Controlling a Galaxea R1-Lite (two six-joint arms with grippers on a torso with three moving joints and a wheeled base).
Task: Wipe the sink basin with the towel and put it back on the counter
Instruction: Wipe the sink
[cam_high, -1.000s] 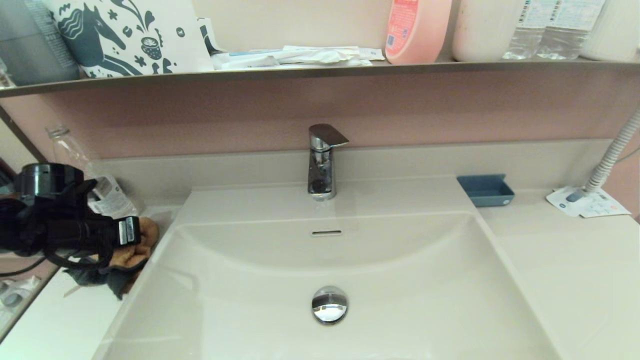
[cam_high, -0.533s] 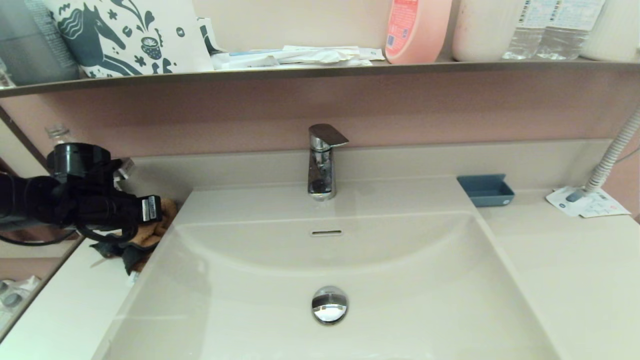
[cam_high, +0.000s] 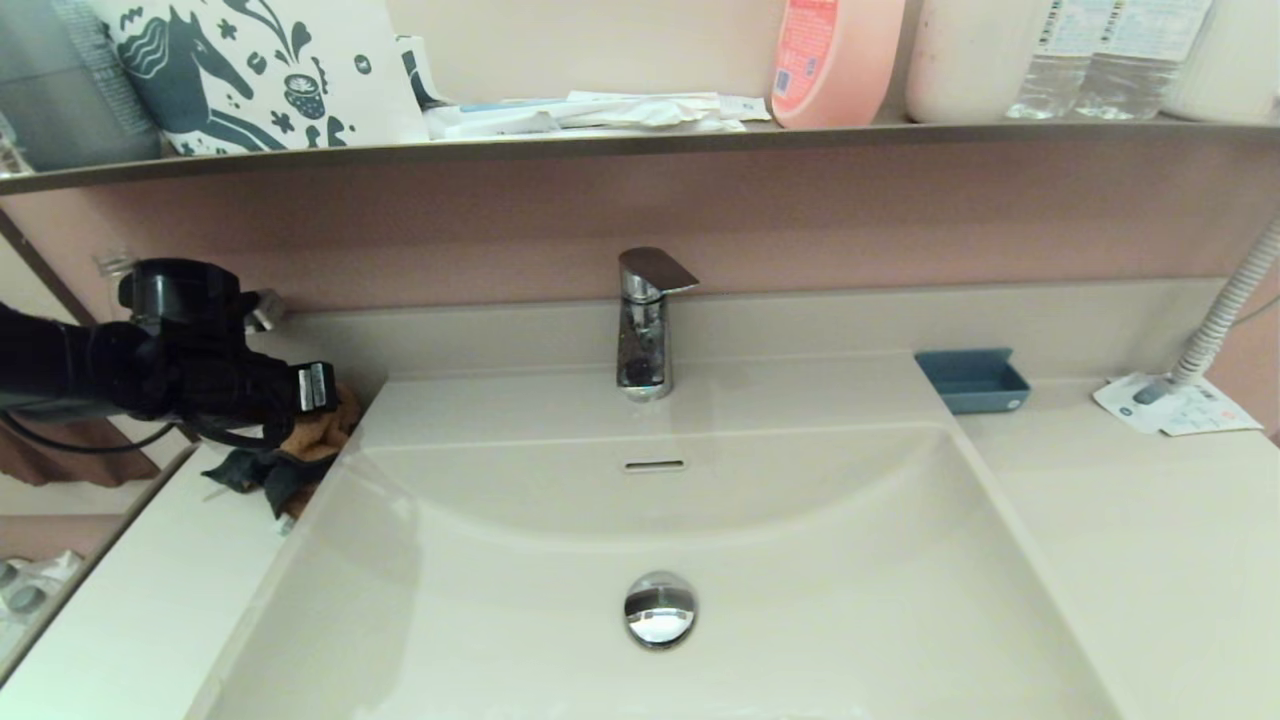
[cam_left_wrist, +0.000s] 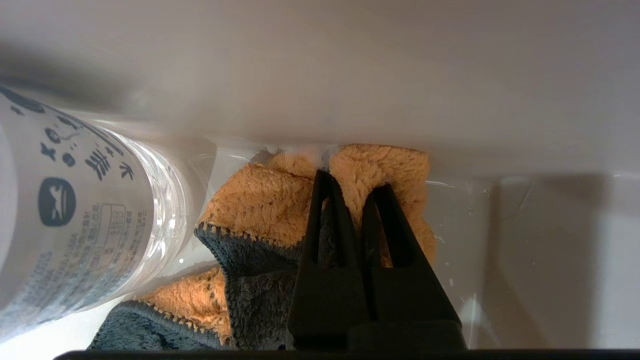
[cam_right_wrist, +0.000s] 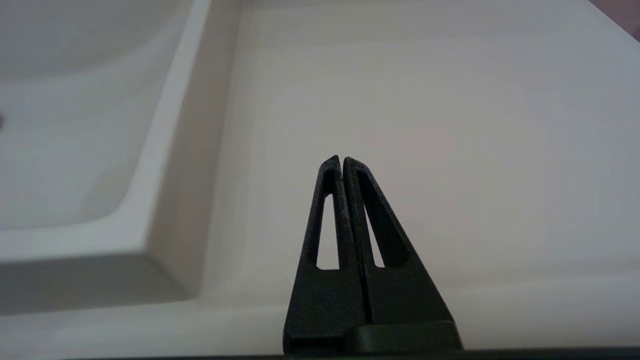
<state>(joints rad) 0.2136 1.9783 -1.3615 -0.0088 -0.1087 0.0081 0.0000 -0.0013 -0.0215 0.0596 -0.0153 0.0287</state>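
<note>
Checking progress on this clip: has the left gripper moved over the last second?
Yes. The left gripper, shut on the fluffy orange-yellow towel, has shifted rightward and back toward the chrome faucet, along the off-white counter.

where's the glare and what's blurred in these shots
Head view: bright reflections on the chrome drain plug and faucet; the left arm's shadow falls across the sink basin. Left wrist view: the water bottle is close and soft; the towel is sharp. Right wrist view: even light, no glare.
</note>
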